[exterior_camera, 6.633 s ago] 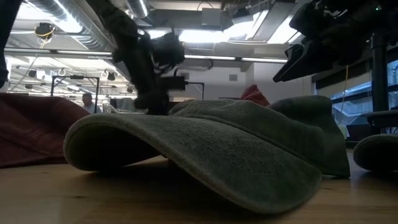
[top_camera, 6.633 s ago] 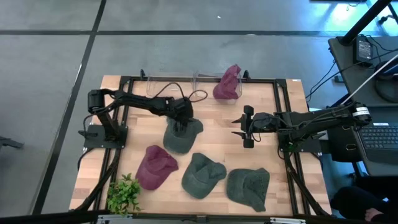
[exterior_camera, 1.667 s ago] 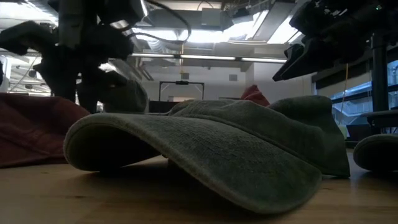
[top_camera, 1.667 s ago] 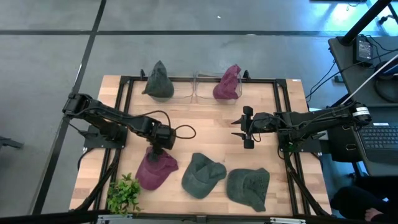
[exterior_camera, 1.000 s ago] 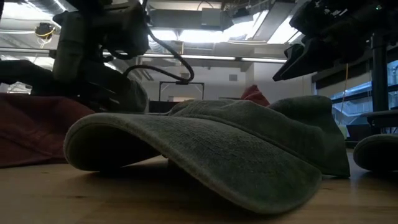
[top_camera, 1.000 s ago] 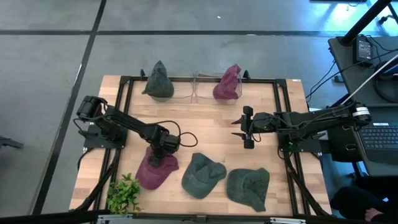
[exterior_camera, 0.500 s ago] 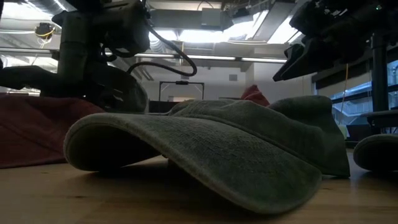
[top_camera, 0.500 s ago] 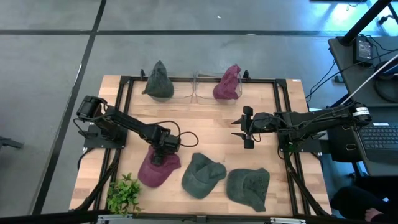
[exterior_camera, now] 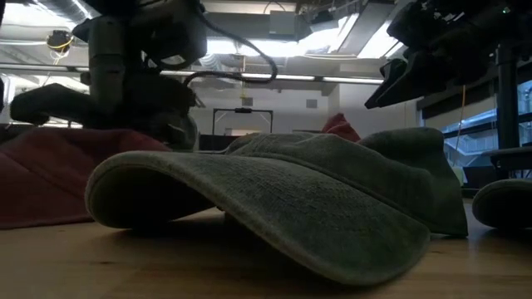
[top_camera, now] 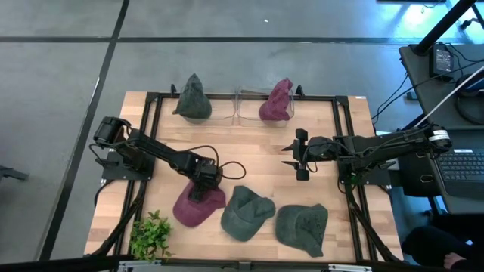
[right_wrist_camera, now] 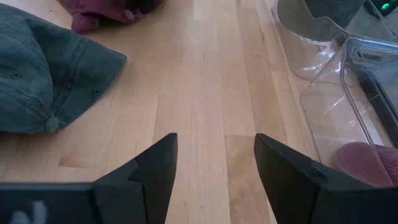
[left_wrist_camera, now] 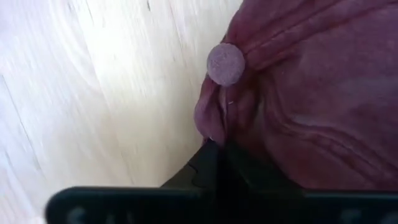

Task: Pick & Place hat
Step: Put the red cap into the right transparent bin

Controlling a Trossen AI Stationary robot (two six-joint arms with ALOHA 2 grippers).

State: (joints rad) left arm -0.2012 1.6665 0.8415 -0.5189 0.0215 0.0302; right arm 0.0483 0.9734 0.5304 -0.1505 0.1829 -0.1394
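A maroon hat (top_camera: pixel 198 205) lies on the near-left part of the table, with my left gripper (top_camera: pixel 201 187) over its crown, shut on it. In the left wrist view the crown's round button (left_wrist_camera: pixel 225 64) sits just beyond the fingers. Two green hats (top_camera: pixel 246 213) (top_camera: pixel 302 227) lie to the maroon hat's right. A green hat (top_camera: pixel 193 98) and another maroon hat (top_camera: pixel 276 100) sit in the clear bins at the far edge. My right gripper (top_camera: pixel 299 156) hovers open over the table's middle. My left gripper pinches a raised fold of the maroon hat's crown (left_wrist_camera: pixel 214 121), just beside the top button, between its two fingers (left_wrist_camera: pixel 211 158). It comes from above, pointing down. The cloth puckers up toward the fingers, and the rest of the hat (exterior_camera: pixel 41 178) lies on the table.
Two clear bins (right_wrist_camera: pixel 329 43) stand side by side at the far edge. A small green plant (top_camera: pixel 150 234) stands at the near-left corner. Black frame rails run along the table's sides. Bare wood (top_camera: pixel 257 151) lies between the bins and the hats.
My left gripper has moved toward the table's near edge and down onto the maroon hat. The hat has slid along the table with it toward the nearest green hat. The right arm has kept still.
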